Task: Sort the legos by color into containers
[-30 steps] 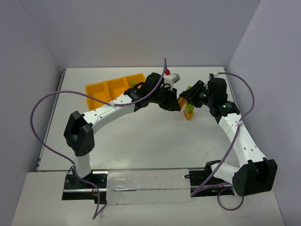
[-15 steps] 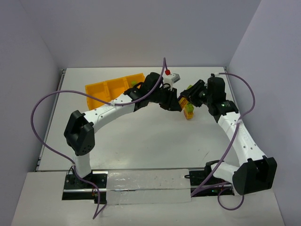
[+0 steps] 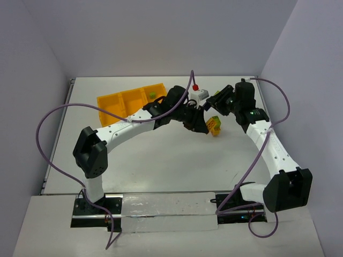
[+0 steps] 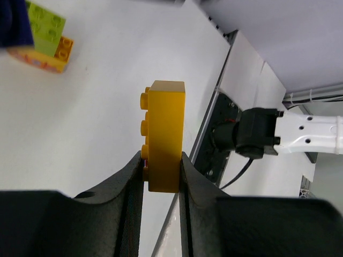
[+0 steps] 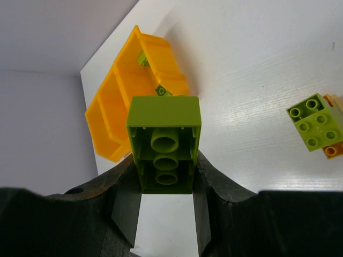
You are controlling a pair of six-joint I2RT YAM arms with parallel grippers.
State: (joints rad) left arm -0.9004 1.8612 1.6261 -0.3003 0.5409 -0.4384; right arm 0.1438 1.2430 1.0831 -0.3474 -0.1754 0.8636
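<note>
Left gripper (image 4: 162, 163): pressed onto an orange-yellow brick (image 4: 165, 118), which is pinched by its studded top and underside and held clear of the table (image 4: 102, 107).
Right gripper (image 5: 166, 171): clamped on a lime green brick (image 5: 163, 115), which is raised with its hollow underside shown, judged ready for carrying.
Tray (image 5: 115, 101): green pieces (image 5: 142, 58) are lodged in its end compartment, so green is judged to belong there.
Leftover stack (image 3: 215, 126): set on the table near both grippers, well apart from the tray.

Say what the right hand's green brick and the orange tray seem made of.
The lime-green rectangular brick looks like hard moulded plastic, satin: crisp edges, tubed hollow underside. The shallow orange-yellow divided tray seems plastic too: thin walls, slight sheen.
</note>
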